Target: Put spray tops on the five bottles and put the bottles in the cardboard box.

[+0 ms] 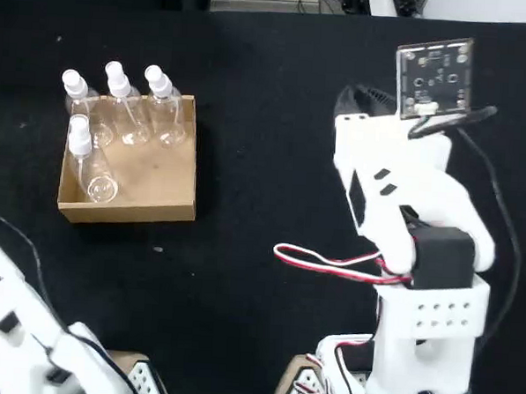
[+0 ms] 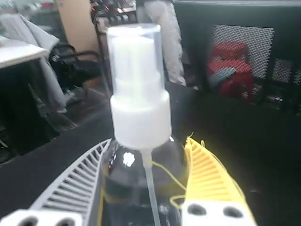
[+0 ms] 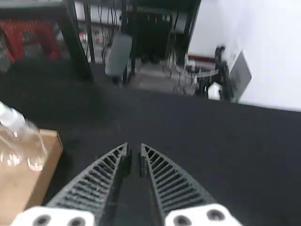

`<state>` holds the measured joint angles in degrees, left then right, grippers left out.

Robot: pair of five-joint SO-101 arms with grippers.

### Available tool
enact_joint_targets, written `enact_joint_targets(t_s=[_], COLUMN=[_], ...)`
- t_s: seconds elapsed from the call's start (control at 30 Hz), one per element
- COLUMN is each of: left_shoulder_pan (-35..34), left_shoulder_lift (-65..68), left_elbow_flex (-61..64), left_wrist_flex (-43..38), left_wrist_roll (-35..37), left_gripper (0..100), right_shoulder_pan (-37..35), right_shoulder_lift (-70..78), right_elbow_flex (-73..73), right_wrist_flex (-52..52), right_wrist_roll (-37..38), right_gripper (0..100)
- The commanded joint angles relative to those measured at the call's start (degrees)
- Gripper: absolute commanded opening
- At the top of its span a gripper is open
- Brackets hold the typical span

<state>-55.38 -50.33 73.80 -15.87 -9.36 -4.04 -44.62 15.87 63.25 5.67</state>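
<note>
Clear plastic bottle (image 2: 131,181) with white spray top (image 2: 139,113): clamped in left hand (image 2: 146,153). Four capped clear bottles (image 1: 128,119): inside brown cardboard box (image 1: 158,187) on black counter (image 1: 267,118). Right hand (image 3: 133,153): nearly closed, empty.

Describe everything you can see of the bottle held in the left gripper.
The bottle is clear and plastic-looking with a rounded shoulder. A white spray top sits on its neck, with a see-through cap over the nozzle and a thin dip tube running down inside. It looks empty. The left gripper is shut on its body, a grey and a yellow jaw on opposite sides, the spray top standing beyond their tips. Its base is hidden.
</note>
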Motion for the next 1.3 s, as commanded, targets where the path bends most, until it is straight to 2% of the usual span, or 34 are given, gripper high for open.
enact_joint_targets(t_s=[0.0, 0.13, 0.33, 0.53, 0.73, 0.93, 1.1, 1.17, 1.27], left_shoulder_pan=[5.2, 10.3, 15.6, 19.5, 33.0, 47.5, 55.3, 56.6, 56.7], left_shoulder_lift=[-20.7, -36.0, -54.6, -51.9, -53.9, -54.1, -54.1, -54.1, -54.1], left_elbow_flex=[-5.7, -0.9, 4.3, -0.7, -2.1, -1.9, -0.4, 2.6, 11.4], left_wrist_flex=[24.4, 34.3, 45.9, 51.1, 53.4, 53.2, 52.4, 47.9, 35.3], left_wrist_roll=[0.5, 0.1, 0.1, 0.4, 0.1, 0.4, 0.4, 0.4, 0.1], left_gripper=[5, 5, 5, 5, 5, 5, 5, 5, 5], right_shoulder_pan=[1.1, 1.1, 1.1, 1.0, 1.1, 1.1, 1.1, 0.8, 0.8], right_shoulder_lift=[0.0, -1.7, -11.7, -18.0, -18.3, -18.4, -18.4, -18.4, -18.4], right_elbow_flex=[2.4, 7.5, 15.8, 22.5, 36.0, 47.3, 55.3, 57.8, 60.5], right_wrist_flex=[0.2, -0.1, -0.4, -1.3, -12.7, -20.0, -29.3, -32.4, -35.5], right_wrist_roll=[-0.2, -0.2, -0.1, 0.0, -0.2, -0.3, -4.7, -5.5, -5.5], right_gripper=[1.1, 1.1, 1.1, 1.1, 1.1, 1.1, 1.1, 1.1, 1.1])
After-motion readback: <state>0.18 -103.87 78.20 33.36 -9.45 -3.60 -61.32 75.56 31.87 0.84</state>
